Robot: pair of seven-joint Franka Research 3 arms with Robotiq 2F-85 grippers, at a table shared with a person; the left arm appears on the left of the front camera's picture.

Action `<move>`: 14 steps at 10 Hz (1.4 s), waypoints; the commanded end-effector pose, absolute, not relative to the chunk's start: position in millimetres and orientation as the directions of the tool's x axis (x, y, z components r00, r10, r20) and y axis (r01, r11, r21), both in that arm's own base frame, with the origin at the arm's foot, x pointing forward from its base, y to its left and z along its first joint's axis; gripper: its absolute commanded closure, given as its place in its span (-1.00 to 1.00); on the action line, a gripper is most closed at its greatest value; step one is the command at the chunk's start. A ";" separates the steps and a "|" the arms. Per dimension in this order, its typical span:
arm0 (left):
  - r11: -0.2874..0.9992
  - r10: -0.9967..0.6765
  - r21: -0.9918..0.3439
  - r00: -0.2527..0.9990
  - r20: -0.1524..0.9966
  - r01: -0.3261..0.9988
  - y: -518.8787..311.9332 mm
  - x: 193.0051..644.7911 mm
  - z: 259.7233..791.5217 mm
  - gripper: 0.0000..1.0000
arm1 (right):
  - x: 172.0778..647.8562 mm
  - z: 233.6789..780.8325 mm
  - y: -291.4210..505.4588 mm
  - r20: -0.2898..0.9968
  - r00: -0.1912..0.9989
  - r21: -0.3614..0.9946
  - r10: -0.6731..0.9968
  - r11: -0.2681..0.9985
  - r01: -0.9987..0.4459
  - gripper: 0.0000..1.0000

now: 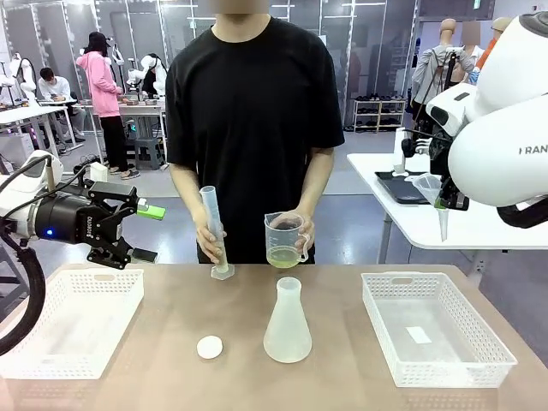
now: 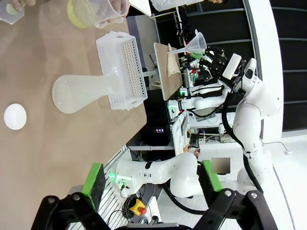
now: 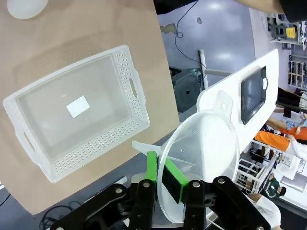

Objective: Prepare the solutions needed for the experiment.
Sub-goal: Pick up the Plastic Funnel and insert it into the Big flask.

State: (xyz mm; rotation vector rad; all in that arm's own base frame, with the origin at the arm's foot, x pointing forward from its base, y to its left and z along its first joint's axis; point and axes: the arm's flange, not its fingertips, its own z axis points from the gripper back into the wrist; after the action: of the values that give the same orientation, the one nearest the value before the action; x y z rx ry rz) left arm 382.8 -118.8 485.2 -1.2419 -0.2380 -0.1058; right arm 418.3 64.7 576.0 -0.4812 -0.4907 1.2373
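While the solutions (image 1: 283, 256) are held as a shallow yellow layer in a measuring beaker (image 1: 285, 229) in the person's hand (image 1: 303, 229), the conical flask (image 1: 288, 324) at mid-table appears empty. Pouring is therefore judged not yet begun. A funnel (image 1: 431, 184) is clamped in the right gripper (image 1: 447, 200), raised well to the right of the liquid and not yet placed on the flask. The left gripper (image 1: 130, 233) is shown with its fingers apart and empty, near the left basket (image 1: 68, 321) and well apart from the beaker.
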 end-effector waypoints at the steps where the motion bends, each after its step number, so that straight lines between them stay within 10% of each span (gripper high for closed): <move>1: 0.296 0.058 -0.932 0.970 0.235 0.208 -121.1 382.1 486.9 -1.00 | 419.2 580.9 64.1 0.088 0.253 -0.586 0.964 0.255 -0.769 1.00; 5: 0.296 0.058 -0.932 0.970 0.235 0.208 -121.1 382.1 486.9 -1.00 | 418.3 577.4 64.1 0.095 0.243 -0.586 0.965 0.252 -0.770 0.88; 14: 0.296 0.058 -0.932 0.970 0.235 0.208 -121.1 382.1 486.9 -1.00 | 304.0 602.4 247.4 0.168 -0.551 -0.729 0.817 -0.273 -0.627 0.88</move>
State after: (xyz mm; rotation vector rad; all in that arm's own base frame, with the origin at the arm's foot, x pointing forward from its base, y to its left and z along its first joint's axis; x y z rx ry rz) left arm 382.7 -118.9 485.2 -1.2423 -0.2371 -0.1066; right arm 301.5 266.8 603.3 -0.3419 -0.9357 1.8962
